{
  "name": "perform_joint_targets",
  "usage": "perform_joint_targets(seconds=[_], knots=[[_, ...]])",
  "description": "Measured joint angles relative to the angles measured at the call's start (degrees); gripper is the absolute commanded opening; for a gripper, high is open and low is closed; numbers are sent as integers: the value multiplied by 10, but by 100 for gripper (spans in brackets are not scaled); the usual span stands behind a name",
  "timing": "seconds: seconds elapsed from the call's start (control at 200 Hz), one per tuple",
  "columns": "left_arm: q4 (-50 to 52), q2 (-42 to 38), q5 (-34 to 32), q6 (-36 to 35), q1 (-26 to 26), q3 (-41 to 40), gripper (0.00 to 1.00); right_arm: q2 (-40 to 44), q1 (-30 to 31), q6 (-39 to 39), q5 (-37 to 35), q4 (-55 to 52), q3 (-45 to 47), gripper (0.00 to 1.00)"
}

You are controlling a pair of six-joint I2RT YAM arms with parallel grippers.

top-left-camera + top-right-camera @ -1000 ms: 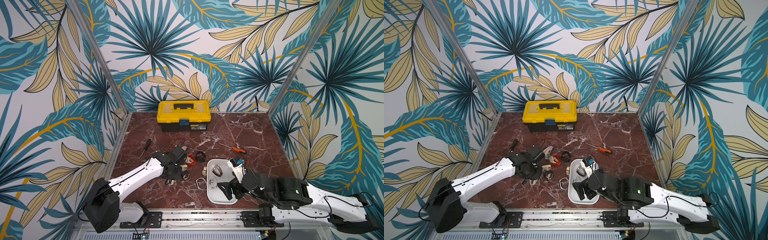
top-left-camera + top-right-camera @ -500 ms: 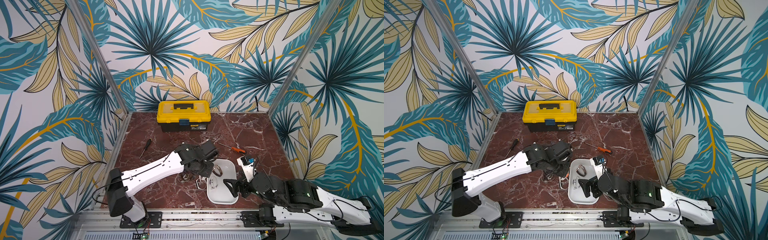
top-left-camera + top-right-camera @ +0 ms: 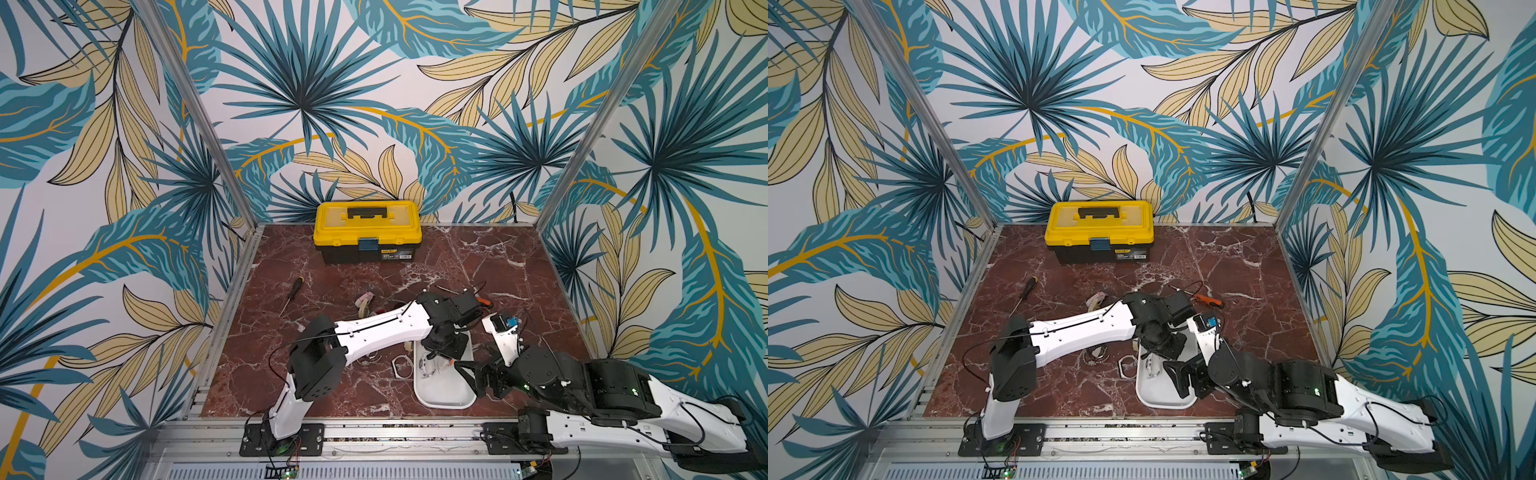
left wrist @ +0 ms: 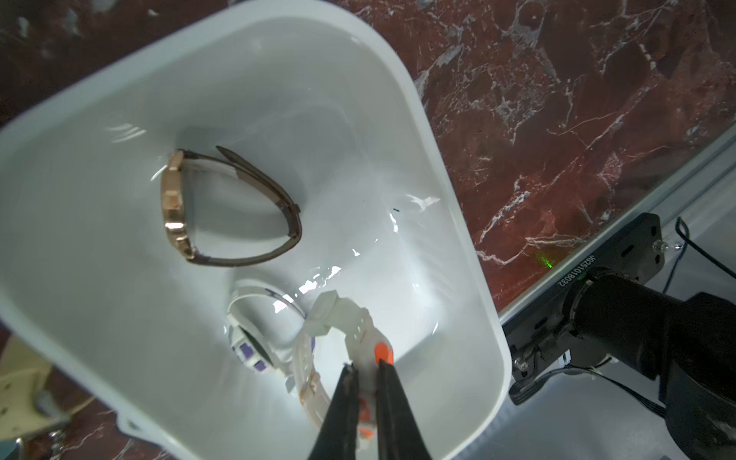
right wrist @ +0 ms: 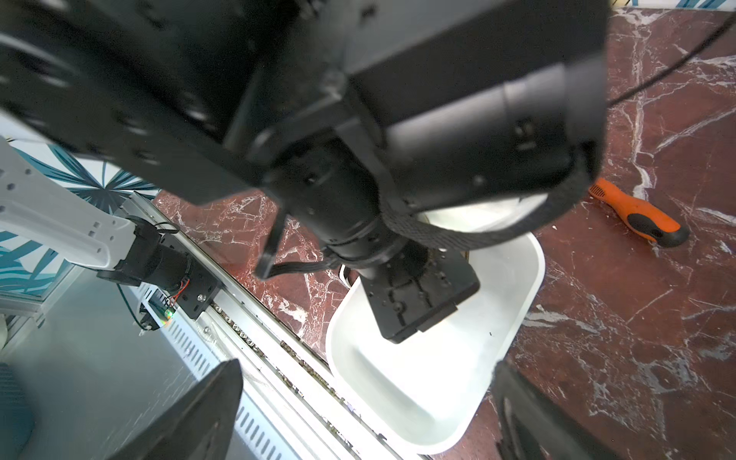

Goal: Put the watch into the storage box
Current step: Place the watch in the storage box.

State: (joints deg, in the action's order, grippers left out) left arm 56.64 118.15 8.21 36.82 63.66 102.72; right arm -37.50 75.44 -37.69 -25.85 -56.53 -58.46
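Top views: left arm reaches across over the storage box [image 3: 442,392], left gripper [image 3: 449,353] pointing down into it. Tips are hidden under the wrist, so the grip can't be read here. Right gripper [image 3: 471,379] sits just beside the box's right rim, jaws spread wide, nothing in them. Yellow toolbox [image 3: 1100,230] at the back wall has a small front sticker, too small to read. A couple of loose watches lie on the marble [image 3: 332,390] left of the box

Left wrist: fingers [image 4: 338,406] clenched on the watch [image 4: 358,326], which has a white translucent strap w/ orange bits and is pinched on the strap. It hangs inside the rim; can't tell if it touches the floor. Already in the box: brown-strap watch [image 4: 223,207] and white-purple watch [image 4: 255,342], the latter just beside the held one. White serial print on the right arm's black mount [image 4: 621,255], upside down, digits not sure

Right wrist: mostly blocked by the left arm's wrist. Own jaws wide apart, empty. Orange screwdriver [image 5: 637,217] on the marble near the box

Handling (judgement): light; soft bendy strap, glossy so may slip or swing. Case and glass are hard and scratchable. Best hold is the strap close to the case; release low
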Motion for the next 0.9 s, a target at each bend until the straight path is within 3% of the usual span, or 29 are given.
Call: perform_joint_targets(seconds=[0.311, 0.406, 0.486, 0.561, 0.901], knots=[[-1, 76, -4, 1, 0, 29, 11, 0, 0, 0, 0, -11, 0, 100], [-1, 79, -9, 1, 0, 29, 21, 0, 0, 0, 0, -12, 0, 100], [-3, 79, -13, 1, 0, 29, 38, 0, 0, 0, 0, -12, 0, 100], [-3, 79, -17, 5, 1, 29, 48, 0, 0, 0, 0, -12, 0, 100], [-3, 41, -33, 6, 4, 28, 60, -21, 0, 0, 10, -48, -26, 100]])
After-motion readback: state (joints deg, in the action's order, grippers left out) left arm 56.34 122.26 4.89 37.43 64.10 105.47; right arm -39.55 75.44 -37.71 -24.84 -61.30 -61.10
